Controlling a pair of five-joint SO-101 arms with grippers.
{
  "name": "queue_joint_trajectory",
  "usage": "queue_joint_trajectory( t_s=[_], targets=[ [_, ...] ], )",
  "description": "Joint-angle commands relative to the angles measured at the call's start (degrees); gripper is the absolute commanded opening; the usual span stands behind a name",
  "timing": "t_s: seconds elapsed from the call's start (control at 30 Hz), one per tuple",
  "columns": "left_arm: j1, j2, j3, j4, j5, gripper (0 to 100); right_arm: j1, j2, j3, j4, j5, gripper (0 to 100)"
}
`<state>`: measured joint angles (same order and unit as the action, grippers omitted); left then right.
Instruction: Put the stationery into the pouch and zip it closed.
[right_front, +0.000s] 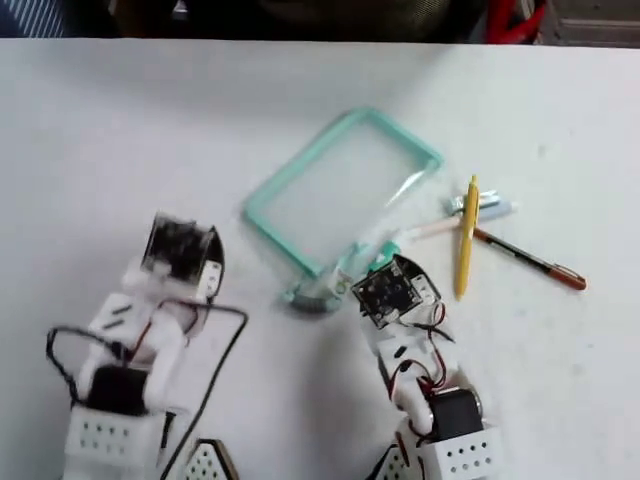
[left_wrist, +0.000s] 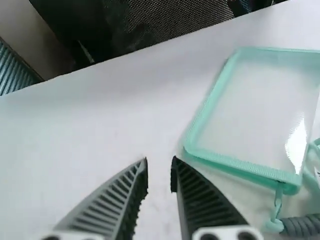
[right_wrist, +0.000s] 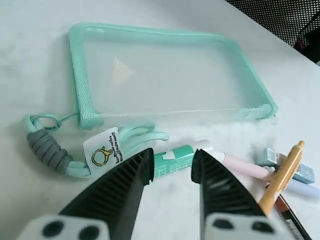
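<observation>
The clear pouch (right_front: 340, 188) with a mint-green zip border lies flat mid-table, its strap and grey-wrapped loop (right_front: 312, 296) trailing from its near corner. My right gripper (right_front: 386, 262) hovers at the pouch's near right corner. It is open (right_wrist: 172, 167), and a green-and-pink pen (right_wrist: 176, 159) lies just beyond its fingertips. Right of that are a yellow pen (right_front: 466, 240), a brown pen (right_front: 530, 262) and a small blue-and-white item (right_front: 484, 205). My left gripper (right_front: 180, 245) sits left of the pouch (left_wrist: 260, 110), slightly open (left_wrist: 159, 176) over bare table with nothing between its fingers.
The white table (right_front: 120, 130) has free room to the left and behind the pouch. A white tag (right_wrist: 105, 150) hangs on the strap beside the grey loop (right_wrist: 47, 147). A black cable (right_front: 215, 350) loops by the left arm. Dark chairs stand beyond the far edge.
</observation>
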<state>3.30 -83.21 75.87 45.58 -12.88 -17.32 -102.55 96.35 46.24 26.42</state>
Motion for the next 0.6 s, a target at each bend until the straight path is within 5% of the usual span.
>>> queue_joint_trajectory(
  t_s=[0.0,0.2,0.33,0.57],
  targets=[
    [0.5,19.6,-8.1,-4.0,-0.4,9,-0.6,-0.1,0.5,0.1,0.7,13.4],
    [11.6,23.3,-2.6,-7.9,0.4,10,-0.6,-0.4,0.5,0.1,0.7,13.4],
    [14.1,26.2,-1.6,-11.7,1.6,19,-0.6,-0.4,0.5,0.0,0.7,13.4],
    [14.4,55.7,-20.6,-5.4,7.1,20,-0.6,-0.4,0.5,0.0,0.7,13.4]
  ],
)
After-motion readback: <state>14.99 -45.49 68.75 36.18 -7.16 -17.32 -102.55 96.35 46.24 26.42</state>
